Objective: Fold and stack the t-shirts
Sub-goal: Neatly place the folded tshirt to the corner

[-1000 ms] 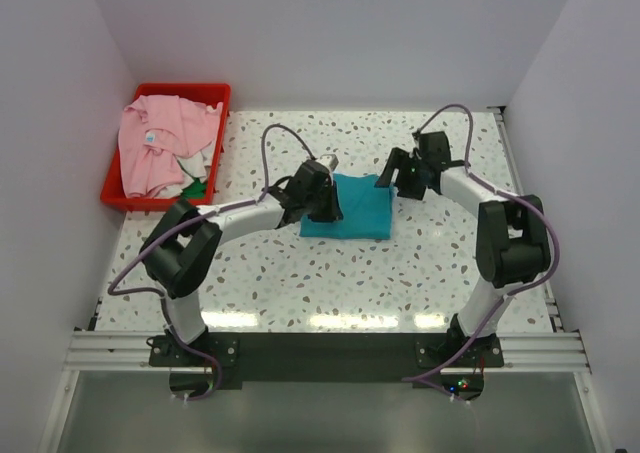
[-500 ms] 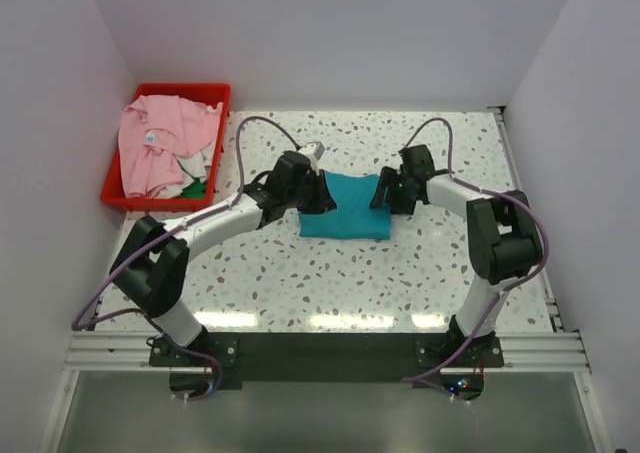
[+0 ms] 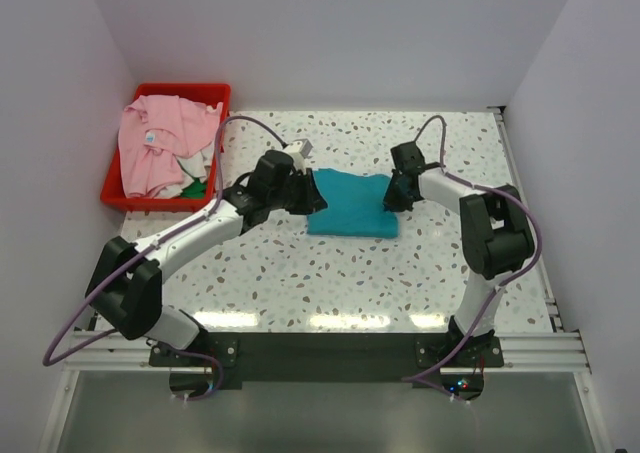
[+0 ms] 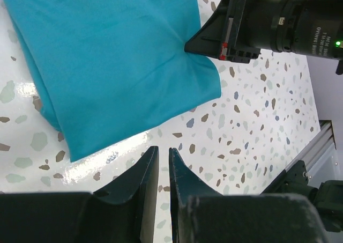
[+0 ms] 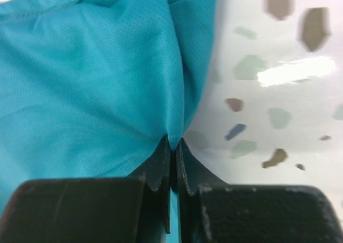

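A folded teal t-shirt (image 3: 350,208) lies flat on the speckled table, and it fills the upper left of the left wrist view (image 4: 118,60). My right gripper (image 3: 391,197) is shut on its right edge, with a pinch of teal cloth (image 5: 96,76) bunched between the fingertips (image 5: 173,142). My left gripper (image 3: 313,201) is raised over the table just off the shirt's left edge. Its jaws (image 4: 164,149) stand a thin gap apart with only bare table between them. A pink t-shirt (image 3: 155,148) lies heaped in the red bin (image 3: 180,87) at the back left.
White and green cloth (image 3: 196,180) shows under the pink shirt in the bin. White walls stand close on the left, right and back. A metal rail (image 3: 320,348) runs along the near edge by the arm bases.
My right gripper came down onto the shirt's right edge and shut on it. My left arm drew back to the left, off the cloth. The shirt shifted slightly right.
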Robot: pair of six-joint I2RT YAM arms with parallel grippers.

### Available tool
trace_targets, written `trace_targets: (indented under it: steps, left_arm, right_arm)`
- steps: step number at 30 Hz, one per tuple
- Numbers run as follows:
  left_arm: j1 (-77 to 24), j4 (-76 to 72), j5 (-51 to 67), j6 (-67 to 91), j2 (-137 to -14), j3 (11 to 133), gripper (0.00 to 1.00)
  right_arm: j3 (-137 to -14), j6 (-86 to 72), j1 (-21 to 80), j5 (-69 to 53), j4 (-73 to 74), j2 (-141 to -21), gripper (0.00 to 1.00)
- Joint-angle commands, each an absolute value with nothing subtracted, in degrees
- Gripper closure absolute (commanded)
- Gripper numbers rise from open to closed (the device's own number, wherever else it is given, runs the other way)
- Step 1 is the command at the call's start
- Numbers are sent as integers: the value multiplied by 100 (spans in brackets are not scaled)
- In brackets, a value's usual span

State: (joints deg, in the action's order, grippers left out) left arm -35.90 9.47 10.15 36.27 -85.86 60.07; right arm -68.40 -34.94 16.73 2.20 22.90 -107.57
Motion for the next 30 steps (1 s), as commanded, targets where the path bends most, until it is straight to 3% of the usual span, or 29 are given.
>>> trace_targets:
  steps: [1, 8, 13, 19, 30]
  left_arm:
    - [-3551, 1046, 1213, 3367, -8201, 5985, 82]
    - [-3542, 1160, 1450, 3252, -8139, 5977, 82]
    - [-3551, 1169, 1643, 3208, -8156, 5985, 82]
    - [-3551, 1195, 1889, 3182, -8183, 6003, 82]
    - [-3560, 1239, 2118, 3164, -8139, 5985, 83]
  right_arm:
    - [-6960, -4294, 1486, 1650, 3180, -10723, 100]
    - [-7829, -5649, 1178, 3223, 5235, -10863, 100]
    - [-7612, -6923, 573, 3700, 6511, -10627, 100]
    - [-6479, -7795, -507, 3612, 6934, -9696, 100]
    - [-5388, -7577, -2354, 3507, 6979, -8500, 100]
